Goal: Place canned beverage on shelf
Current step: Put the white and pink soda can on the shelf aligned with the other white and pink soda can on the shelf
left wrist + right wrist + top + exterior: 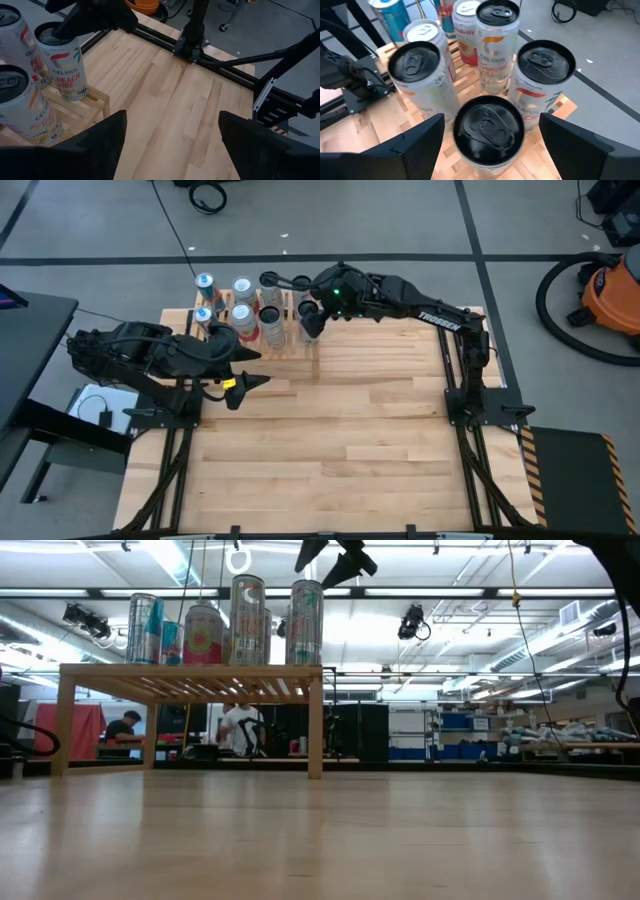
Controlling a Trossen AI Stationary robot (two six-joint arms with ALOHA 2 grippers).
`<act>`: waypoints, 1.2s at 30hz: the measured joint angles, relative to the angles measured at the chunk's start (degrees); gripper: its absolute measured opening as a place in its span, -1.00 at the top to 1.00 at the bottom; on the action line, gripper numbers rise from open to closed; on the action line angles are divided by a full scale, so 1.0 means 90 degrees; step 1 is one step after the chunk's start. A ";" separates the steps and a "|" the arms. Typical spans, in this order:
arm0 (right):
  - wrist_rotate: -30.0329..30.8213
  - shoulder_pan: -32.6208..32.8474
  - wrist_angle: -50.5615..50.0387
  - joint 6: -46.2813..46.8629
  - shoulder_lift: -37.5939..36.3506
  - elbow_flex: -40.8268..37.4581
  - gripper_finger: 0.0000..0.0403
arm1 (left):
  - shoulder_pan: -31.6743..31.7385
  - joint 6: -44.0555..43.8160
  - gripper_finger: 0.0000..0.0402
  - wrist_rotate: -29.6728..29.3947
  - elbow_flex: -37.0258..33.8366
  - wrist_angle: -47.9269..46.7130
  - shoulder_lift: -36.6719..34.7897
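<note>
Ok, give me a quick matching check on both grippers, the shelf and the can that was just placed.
1. left gripper
2. right gripper
3. shelf
4. black-topped can

A. at the table's far edge, loaded with cans
B. open, right above the black-topped can
C. upright on the shelf, not gripped
D. open and empty, over bare table beside the shelf

Pairs: 1-D, 2-B, 3-A, 4-C
</note>
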 joint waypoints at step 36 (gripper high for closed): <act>0.0247 0.0104 0.0286 -0.0296 -0.0036 -0.0376 -0.66 | 0.0000 -0.0107 -0.57 0.0000 0.0000 -0.0010 0.0002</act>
